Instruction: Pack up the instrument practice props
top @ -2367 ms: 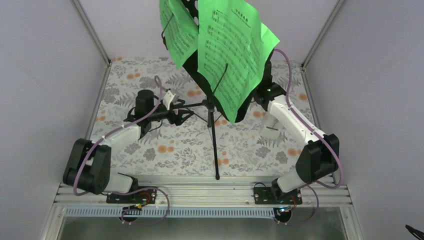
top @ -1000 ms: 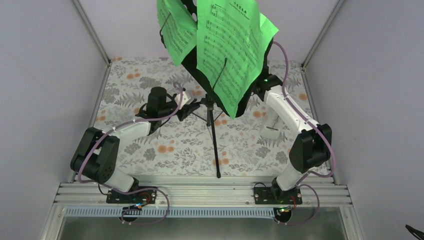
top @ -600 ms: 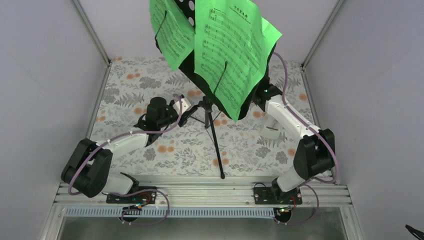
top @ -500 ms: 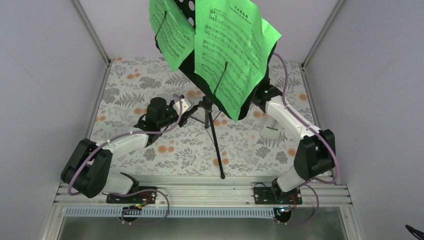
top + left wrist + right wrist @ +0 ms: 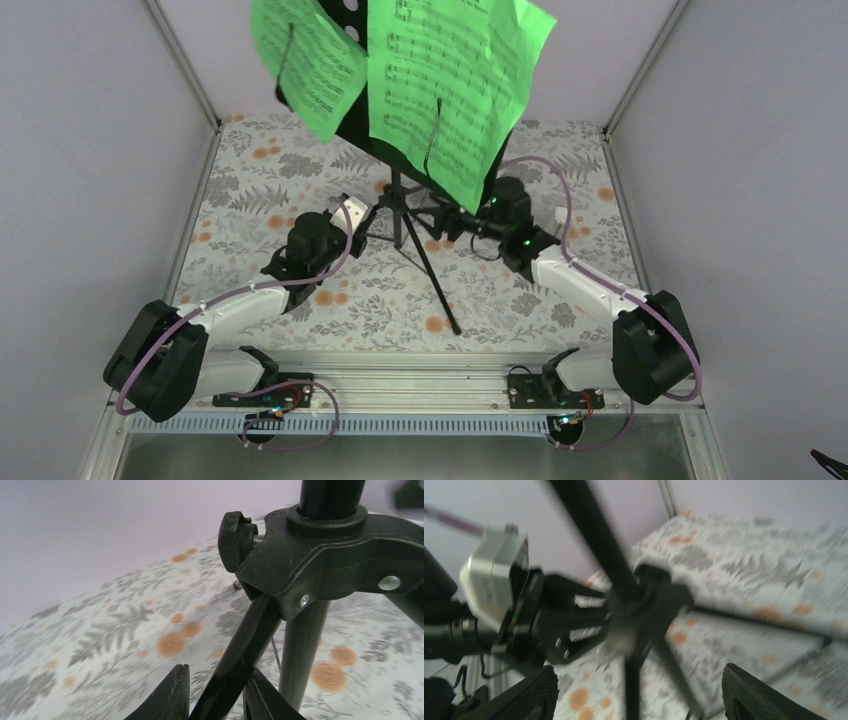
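The black music stand (image 5: 397,200) rests on its tripod, tilted, and its desk (image 5: 365,140) carries two green sheet-music pages (image 5: 450,70) (image 5: 305,60). My left gripper (image 5: 352,212) is shut on one tripod leg (image 5: 245,640) just below the hub (image 5: 320,565). In the left wrist view the leg runs between the fingers of the left gripper (image 5: 218,670). My right gripper (image 5: 447,222) stands wide open to the right of the hub. In the blurred right wrist view the hub (image 5: 649,605) lies ahead of the right gripper (image 5: 639,670), and nothing is between its fingers.
A floral cloth (image 5: 300,170) covers the table, with grey walls and aluminium posts on three sides. A metal rail (image 5: 400,385) runs along the near edge. One long tripod leg (image 5: 440,290) reaches toward that rail. A clamp knob (image 5: 235,540) sticks out of the hub.
The stand has shifted left and tilted, carried by my left gripper. My right gripper has opened, left the back of the desk and swung down beside the tripod hub.
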`<act>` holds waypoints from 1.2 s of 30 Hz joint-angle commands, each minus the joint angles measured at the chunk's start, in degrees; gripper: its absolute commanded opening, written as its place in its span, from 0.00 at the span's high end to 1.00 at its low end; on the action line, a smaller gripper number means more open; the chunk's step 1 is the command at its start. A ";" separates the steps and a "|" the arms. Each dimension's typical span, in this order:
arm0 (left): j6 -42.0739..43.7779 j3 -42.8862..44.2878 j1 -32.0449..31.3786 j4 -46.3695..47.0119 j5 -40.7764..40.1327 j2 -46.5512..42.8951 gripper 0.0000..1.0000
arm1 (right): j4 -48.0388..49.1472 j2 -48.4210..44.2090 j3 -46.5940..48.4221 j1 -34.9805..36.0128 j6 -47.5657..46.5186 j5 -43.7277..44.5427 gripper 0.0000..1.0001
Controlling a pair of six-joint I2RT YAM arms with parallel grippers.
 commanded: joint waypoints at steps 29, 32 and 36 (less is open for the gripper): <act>-43.23 10.11 -9.49 -15.37 -36.54 5.79 0.98 | -2.47 -11.40 -16.92 16.68 16.96 42.43 0.12; -45.56 12.14 -10.96 -15.93 -37.83 7.95 0.98 | -3.71 -13.25 -17.61 16.64 17.59 43.73 0.11; -46.65 14.08 -11.81 -16.21 -37.83 10.53 0.98 | -4.44 -14.36 -18.15 16.67 17.92 44.60 0.10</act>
